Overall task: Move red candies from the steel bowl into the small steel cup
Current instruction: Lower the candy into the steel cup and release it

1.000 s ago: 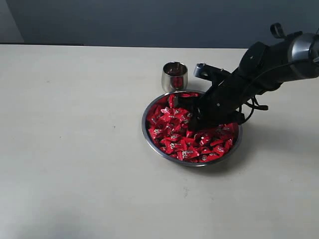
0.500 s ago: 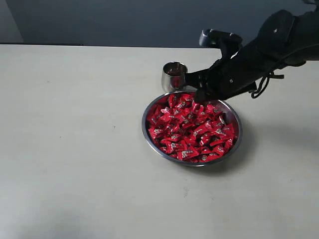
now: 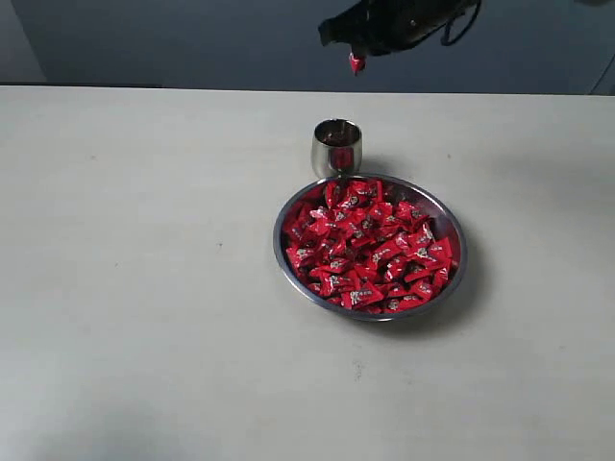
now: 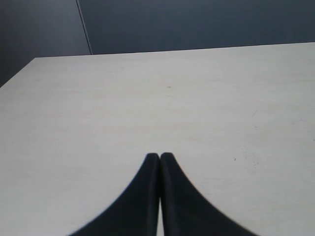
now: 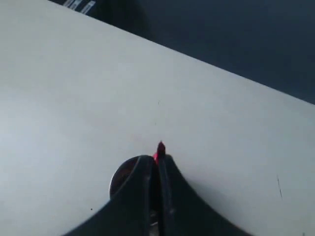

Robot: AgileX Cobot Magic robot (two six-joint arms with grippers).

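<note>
Overhead, at twelve o'clock in the exterior view, the right jaws are nearly closed, pinching one red candy point(image 3: 356, 63) by its wrapper. They hold it high over the desk point(image 3: 144, 288), likely so it clears every rim before the drop. The small steel cup point(image 3: 337, 146) stands upright at the steel bowl's point(image 3: 278, 235) eleven o'clock, just beside its rim; the wrist view shows the cup beneath the candy. The red candies point(image 3: 370, 250) heap the bowl. Bare desk spreads from six to nine o'clock. The left jaws are pressed together and empty, over bare desk.
</note>
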